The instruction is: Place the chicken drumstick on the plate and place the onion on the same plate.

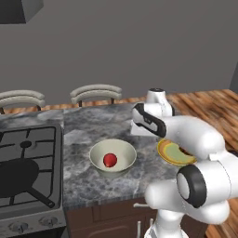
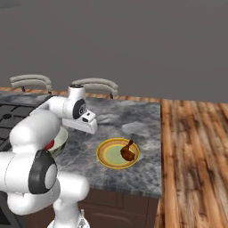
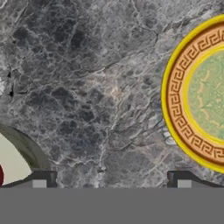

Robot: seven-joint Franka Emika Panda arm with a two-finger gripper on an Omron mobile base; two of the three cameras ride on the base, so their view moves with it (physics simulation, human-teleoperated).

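Observation:
The yellow-rimmed plate (image 2: 107, 158) lies on the grey stone counter, and the brown chicken drumstick (image 2: 128, 151) rests on its right part. The small red onion (image 1: 109, 160) sits inside the cream bowl (image 1: 122, 149), left of the plate. My gripper (image 2: 91, 129) hovers above the counter between bowl and plate, pointing down. In the hand view its fingertips (image 3: 43, 179) stand wide apart over bare counter, so the gripper (image 3: 111, 180) is open and holds nothing. There the plate (image 3: 175, 100) is at the right edge and the bowl (image 3: 11, 162) at the lower left.
A black gas stove (image 1: 28, 162) takes up the counter's left end. Two chair backs (image 1: 95, 91) rise behind the counter. The counter's right edge (image 2: 160, 147) drops to a wooden floor (image 2: 196, 156). My arm hides part of the plate in the left base view.

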